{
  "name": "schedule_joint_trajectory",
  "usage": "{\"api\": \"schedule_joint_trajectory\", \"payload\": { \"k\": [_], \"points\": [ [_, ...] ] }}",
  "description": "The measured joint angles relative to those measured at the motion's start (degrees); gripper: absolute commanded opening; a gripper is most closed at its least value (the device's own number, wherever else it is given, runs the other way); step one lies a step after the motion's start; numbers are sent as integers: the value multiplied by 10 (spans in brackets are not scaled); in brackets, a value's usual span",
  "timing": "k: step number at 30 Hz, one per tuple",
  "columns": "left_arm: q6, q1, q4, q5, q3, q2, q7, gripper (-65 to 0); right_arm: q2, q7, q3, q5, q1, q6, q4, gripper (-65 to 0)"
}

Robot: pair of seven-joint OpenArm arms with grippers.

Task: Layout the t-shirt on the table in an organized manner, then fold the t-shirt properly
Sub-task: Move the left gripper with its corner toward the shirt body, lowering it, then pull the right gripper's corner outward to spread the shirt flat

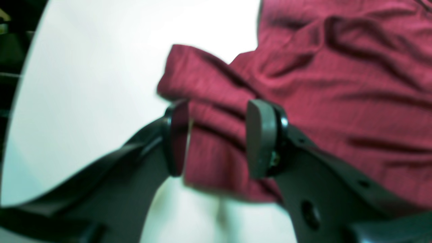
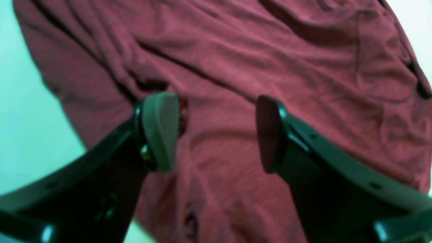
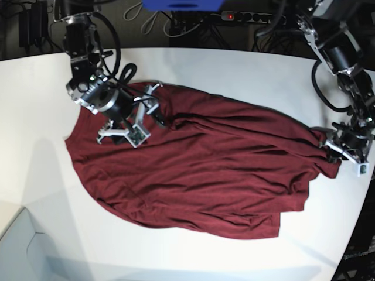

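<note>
The shirt [image 3: 199, 164] lies spread and wrinkled across the middle of the table [image 3: 246, 70]. At its ten o'clock corner the right gripper [image 2: 216, 131] hovers above the cloth, jaws wide, holding nothing. At three o'clock the left gripper [image 1: 216, 138] stands partly open astride a bunched fold, not pinching it

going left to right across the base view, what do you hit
bare white table → right claw over the shirt's left part → maroon t-shirt spread across the middle → left claw at the shirt's right tip
</note>
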Motion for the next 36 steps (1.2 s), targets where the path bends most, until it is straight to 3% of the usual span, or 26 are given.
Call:
{"api": "schedule_joint_trajectory", "payload": {
  "k": [3, 9, 11, 15, 20, 26, 36],
  "points": [
    [0, 18, 0, 2, -24, 4, 7, -330, 0, -1, 0, -1, -16, 0, 2, -283],
    [0, 25, -18, 2, -35, 15, -1, -65, 0, 1, 0, 0, -34, 0, 9, -281],
    [-2, 30, -23, 0, -37, 21, 0, -7, 0, 3, 0, 1, -40, 0, 9, -281],
    [-2, 26, -37, -3, -38, 20, -1, 0, 0, -1, 0, 0, -49, 0, 9, -281],
    [-2, 26, -38, -57, -37, 19, -3, 0, 0, 2, 0, 0, -57, 0, 9, -281],
    [-2, 19, -47, -63, -37, 19, -5, 0, 0, 1, 3, 0, -74, 0, 28, -281],
    [-2, 1, -110, -71, -37, 15, -45, 0, -2, -2, 85, -1, -112, 0, 66, -281]
  ]
}}
